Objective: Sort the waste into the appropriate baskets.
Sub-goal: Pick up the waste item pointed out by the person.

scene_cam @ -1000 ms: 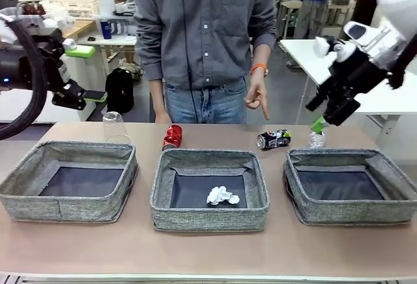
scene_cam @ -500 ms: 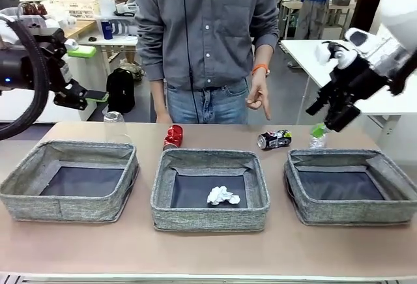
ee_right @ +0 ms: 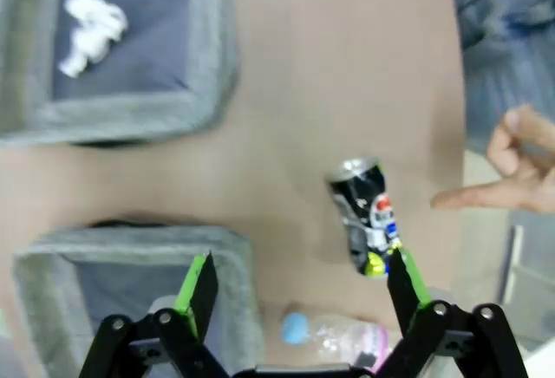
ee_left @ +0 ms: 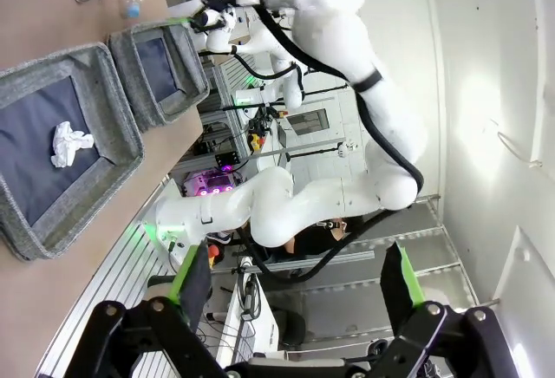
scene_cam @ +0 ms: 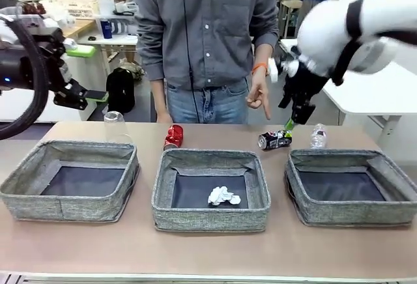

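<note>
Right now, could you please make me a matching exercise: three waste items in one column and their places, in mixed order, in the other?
Items:
1. paper ball
2. cup
3. bottle

Places:
A. just beyond the far wall of the right basket
B. just beyond the far wall of the left basket
C. inside the middle basket

Pairs: 1-C, 2-B, 3-A

**Busy workshop behind the table**

Brown tabletop [scene_cam: 208, 251] up front. Past it: grey floor [scene_cam: 277, 105], a white table [scene_cam: 378, 98] on the right, a cluttered bench [scene_cam: 124, 39] on the left, black backpack [scene_cam: 120, 90] sitting by it.
</note>
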Motion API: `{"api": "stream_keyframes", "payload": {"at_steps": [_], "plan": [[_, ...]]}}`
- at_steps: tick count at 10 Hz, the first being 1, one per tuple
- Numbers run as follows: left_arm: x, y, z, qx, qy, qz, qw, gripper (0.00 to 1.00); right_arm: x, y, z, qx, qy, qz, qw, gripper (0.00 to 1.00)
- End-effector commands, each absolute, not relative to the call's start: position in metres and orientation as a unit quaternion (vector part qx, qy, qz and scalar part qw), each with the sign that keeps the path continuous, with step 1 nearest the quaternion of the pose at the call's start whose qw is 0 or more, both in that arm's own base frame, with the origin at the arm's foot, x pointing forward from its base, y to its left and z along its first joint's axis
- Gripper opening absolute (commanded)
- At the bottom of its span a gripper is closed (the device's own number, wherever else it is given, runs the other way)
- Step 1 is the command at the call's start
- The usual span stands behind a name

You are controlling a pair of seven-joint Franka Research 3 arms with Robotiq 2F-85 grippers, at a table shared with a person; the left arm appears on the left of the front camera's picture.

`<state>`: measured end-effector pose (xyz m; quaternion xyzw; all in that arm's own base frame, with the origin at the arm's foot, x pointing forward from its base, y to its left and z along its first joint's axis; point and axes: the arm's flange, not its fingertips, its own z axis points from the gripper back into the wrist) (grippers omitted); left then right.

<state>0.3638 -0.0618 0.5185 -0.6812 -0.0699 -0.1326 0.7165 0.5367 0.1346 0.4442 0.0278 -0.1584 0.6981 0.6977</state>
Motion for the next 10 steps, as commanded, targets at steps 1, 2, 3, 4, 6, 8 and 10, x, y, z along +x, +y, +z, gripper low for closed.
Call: {"api": "stream_keyframes", "payload": {"at_steps": [1, 2, 3, 4, 6, 8, 10], "plan": [[0.362, -0.064, 0.522, -0.687, -0.071, -0.125, 0.713, 1.0, 0.561, 0.134, 0.427, -0.011, -0.115, 0.687, 0.717, 1.0], [0.362, -0.064, 0.522, -0.687, -0.071, -0.125, 0.713, 1.0, 0.567, 0.131, 0.413, 0.008, -0.129, 0.695, 0.708, 1.0], [0.362, -0.064, 0.522, -0.687, -0.071, -0.125, 0.713, 1.0, 0.577, 0.131, 0.394, 0.003, -0.13, 0.698, 0.704, 1.0], [0.362, -0.064, 0.522, -0.687, -0.071, -0.125, 0.713, 1.0, 0.588, 0.128, 0.377, 0.014, -0.158, 0.68, 0.716, 1.0], [0.362, -0.064, 0.522, -0.687, -0.071, -0.125, 0.713, 1.0, 0.572, 0.127, 0.393, 0.011, -0.121, 0.698, 0.706, 1.0], [0.362, -0.064, 0.522, -0.687, -0.071, -0.125, 0.713, 1.0, 0.595, 0.127, 0.367, -0.02, -0.071, 0.682, 0.728, 1.0], [0.362, -0.064, 0.522, -0.687, -0.071, -0.125, 0.713, 1.0, 0.619, 0.13, 0.35, -0.016, -0.093, 0.684, 0.723, 1.0]]}}
